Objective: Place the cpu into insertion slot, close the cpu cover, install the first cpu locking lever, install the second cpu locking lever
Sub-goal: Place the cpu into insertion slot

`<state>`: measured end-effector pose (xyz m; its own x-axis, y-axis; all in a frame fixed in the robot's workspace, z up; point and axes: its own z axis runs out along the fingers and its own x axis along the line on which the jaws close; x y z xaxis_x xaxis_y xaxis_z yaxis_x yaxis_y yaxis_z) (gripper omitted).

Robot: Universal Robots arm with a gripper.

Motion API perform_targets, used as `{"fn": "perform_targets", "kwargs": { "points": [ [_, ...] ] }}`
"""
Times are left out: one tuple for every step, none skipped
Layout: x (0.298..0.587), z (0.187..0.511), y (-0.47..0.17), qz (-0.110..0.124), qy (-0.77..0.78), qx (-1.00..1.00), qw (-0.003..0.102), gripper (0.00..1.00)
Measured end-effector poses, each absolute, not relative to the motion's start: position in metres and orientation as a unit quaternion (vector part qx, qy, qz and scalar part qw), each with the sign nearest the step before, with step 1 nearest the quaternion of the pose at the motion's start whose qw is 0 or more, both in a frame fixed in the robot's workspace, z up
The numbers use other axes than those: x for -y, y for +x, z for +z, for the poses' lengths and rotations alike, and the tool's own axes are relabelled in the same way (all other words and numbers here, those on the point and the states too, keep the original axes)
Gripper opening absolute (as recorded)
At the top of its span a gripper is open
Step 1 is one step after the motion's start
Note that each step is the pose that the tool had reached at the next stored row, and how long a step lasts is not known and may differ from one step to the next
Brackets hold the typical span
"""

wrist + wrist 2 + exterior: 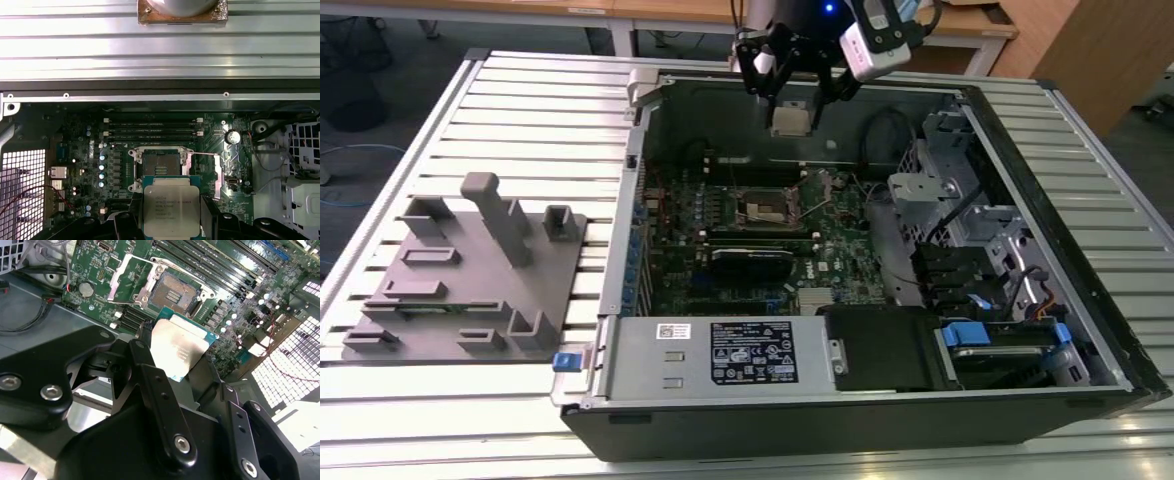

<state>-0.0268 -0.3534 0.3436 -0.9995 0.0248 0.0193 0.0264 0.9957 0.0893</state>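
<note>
Gripper (pixel 790 108) pinching the flat square dull-silver cpu (pixel 171 210) by two edges between black fingers (pixel 150 380), arm pointing down into the open metal case (pixel 624 250), cpu held clear of the dark square insertion slot (pixel 161 165) on the green board (pixel 834 215).

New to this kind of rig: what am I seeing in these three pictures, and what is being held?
A robot arm works over an open desktop computer lying on a slatted metal table. The exterior view is taken from off the arm; both wrist views come from cameras riding on it. Its hand grips a small square silver chip above the circuit board. Below, the square socket sits uncovered, contacts bare. A grey plastic holder stands on the table at the exterior view's left.
</note>
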Motion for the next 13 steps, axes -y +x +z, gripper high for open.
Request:
{"fn": "perform_targets", "kwargs": {
  "points": [
    [0.3534, 0.3435, -0.0268, -0.045, -0.013, 0.999, 0.009, 0.54],
    [0.3534, 0.343, -0.0267, -0.045, -0.013, 0.999, 0.009, 0.54],
    [0.3534, 0.3425, -0.0268, -0.045, -0.013, 0.999, 0.009, 0.54],
    [0.3534, 0.342, -0.0268, -0.045, -0.013, 0.999, 0.009, 0.54],
    [0.3534, 0.3413, -0.0268, -0.045, -0.013, 0.999, 0.009, 0.54],
    [0.3534, 0.3408, -0.0268, -0.046, -0.013, 0.999, 0.009, 0.54],
    [0.3534, 0.3402, -0.0268, -0.046, -0.013, 0.999, 0.009, 0.54],
    [0.3534, 0.3398, -0.0268, -0.046, -0.013, 0.999, 0.009, 0.54],
    [0.3534, 0.3398, -0.0268, -0.046, -0.013, 0.999, 0.009, 0.54],
    [0.3534, 0.3398, -0.0268, -0.046, -0.013, 0.999, 0.009, 0.54],
    [0.3534, 0.3398, -0.0268, -0.046, -0.013, 0.999, 0.009, 0.54],
    [0.3534, 0.3397, -0.0268, -0.046, -0.013, 0.999, 0.009, 0.54],
    [0.3534, 0.3392, -0.0268, -0.046, -0.013, 0.999, 0.009, 0.54]
  ]
}}
